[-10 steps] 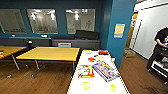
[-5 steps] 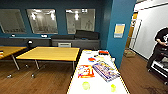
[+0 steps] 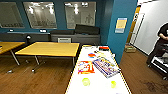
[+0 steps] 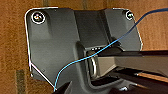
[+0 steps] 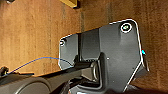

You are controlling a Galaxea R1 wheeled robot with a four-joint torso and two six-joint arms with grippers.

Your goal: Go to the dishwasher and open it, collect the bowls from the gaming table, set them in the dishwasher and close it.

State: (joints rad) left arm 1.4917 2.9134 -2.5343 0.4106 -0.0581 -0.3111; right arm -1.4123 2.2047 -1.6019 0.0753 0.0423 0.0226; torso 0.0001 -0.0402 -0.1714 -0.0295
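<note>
Gaming table [image 3: 100, 83]: smooth white top. Side table [image 3: 50, 48]: yellow wood, matt. Floor [image 3: 37, 80]: brown wood planks. Game boxes [image 3: 106, 66]: glossy card.

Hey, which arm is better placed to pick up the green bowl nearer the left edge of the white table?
Left, probably. That bowl lies left of the gaming table's middle, on the robot's left side; the other green bowl lies toward the right edge. Both wrist views look down at wood floor, so neither arm has an evident head start.
</note>
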